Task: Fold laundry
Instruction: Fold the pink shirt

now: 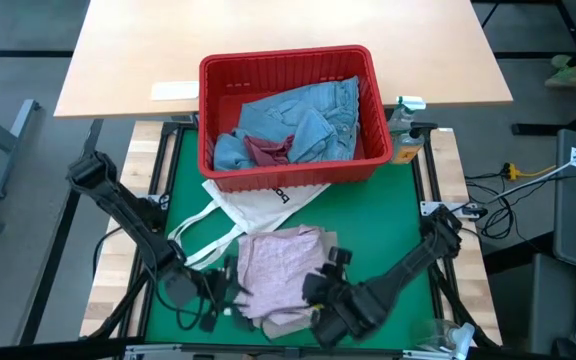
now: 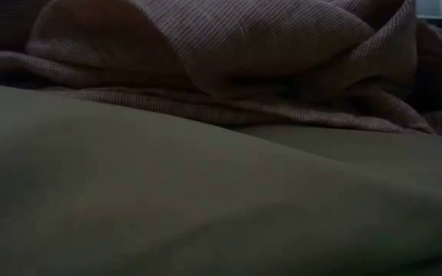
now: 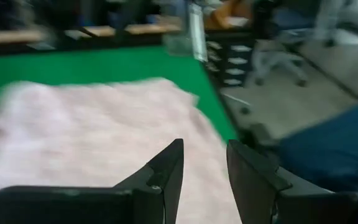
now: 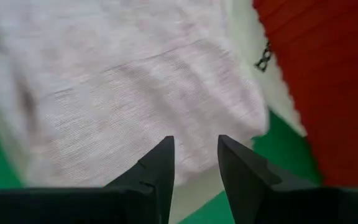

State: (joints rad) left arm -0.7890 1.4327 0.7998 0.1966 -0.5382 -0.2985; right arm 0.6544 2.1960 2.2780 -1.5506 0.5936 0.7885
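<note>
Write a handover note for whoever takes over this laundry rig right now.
Left gripper: open, empty, at the near-left edge of the pink top.
Right gripper: open, empty, over the top's near-right side.
Pink top: partly folded and still rumpled on the green mat, overlapping the white tote bag.
Red basket: holds denim jeans and a dark red garment, both unfolded.
Left: finish the top, then empty the basket.

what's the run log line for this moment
left gripper: open, over pink top | right gripper: open, over same top | jeans: in red basket
</note>
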